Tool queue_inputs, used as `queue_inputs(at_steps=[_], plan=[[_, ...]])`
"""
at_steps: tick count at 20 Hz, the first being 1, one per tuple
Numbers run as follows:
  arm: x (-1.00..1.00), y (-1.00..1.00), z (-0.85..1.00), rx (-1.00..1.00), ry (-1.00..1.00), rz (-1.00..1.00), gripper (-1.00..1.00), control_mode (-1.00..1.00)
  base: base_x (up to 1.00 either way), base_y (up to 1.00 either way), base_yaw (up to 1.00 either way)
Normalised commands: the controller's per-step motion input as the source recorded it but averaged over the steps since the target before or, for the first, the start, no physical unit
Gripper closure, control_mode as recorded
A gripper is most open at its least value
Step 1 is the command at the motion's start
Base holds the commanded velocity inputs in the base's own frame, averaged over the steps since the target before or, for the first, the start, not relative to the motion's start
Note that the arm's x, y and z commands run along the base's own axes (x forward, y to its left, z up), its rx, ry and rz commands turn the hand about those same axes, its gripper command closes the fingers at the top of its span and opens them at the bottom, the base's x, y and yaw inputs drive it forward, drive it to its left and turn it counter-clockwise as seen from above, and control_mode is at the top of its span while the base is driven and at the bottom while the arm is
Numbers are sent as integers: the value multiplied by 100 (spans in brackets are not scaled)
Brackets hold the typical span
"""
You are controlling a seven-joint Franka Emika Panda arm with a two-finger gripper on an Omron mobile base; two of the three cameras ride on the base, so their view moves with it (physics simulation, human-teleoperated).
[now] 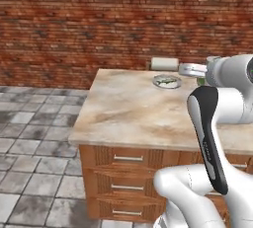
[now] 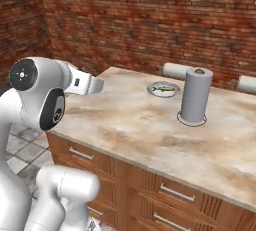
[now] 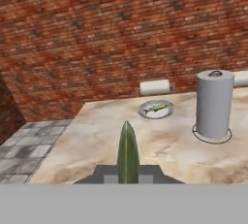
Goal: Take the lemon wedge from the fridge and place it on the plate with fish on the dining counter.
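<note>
Above the near edge of the dining counter [image 3: 160, 155], the robot's gripper [image 3: 128, 175] is clamped nearly shut on the lemon wedge [image 3: 128, 152], a narrow green-yellow sliver that stands upright between the two dark finger tips in the hand view. The wedge is carried over the marbled stone, short of the plate with fish [image 3: 156, 109], which sits farther back on the slab toward the brick wall [image 3: 121, 29]. From the hand view, the plate lies ahead of the wedge and slightly to its right, well apart from it, with bare beige-and-cream stone between them.

In the right base view the same plate [image 2: 163, 89] rests near the far side of the counter [image 2: 130, 125], just left of an upright grey paper towel roll [image 2: 195, 96] standing on its round base. The white arm [image 2: 45, 95] reaches in from the left, its hand extending over the counter's corner. In the left base view the plate [image 1: 167, 81] sits near the back edge of the counter [image 1: 123, 108], and the arm's wrist hangs just to its right, the wedge itself mostly hidden behind the white arm [image 1: 232, 94].

Pale cushioned stool tops [image 3: 155, 87] show beyond the counter's far edge. Wooden drawers [image 1: 123, 172] with metal bar pulls line the counter's base, and grey stone tiles [image 1: 34, 138] cover the floor to the left.
</note>
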Motion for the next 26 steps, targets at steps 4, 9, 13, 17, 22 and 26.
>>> queue_inputs(at_steps=[4,9,13,17,22,26], plan=[[0,0,0,0,0,0,100,100,70,100,0],[0,0,0,0,0,0,100,100,70,100,0],[0,0,0,0,0,0,100,100,70,100,-1],[0,0,0,0,0,0,100,100,58,100,-1],[0,0,0,0,0,0,100,100,67,100,-7],[0,0,0,0,0,0,100,100,97,100,-30]])
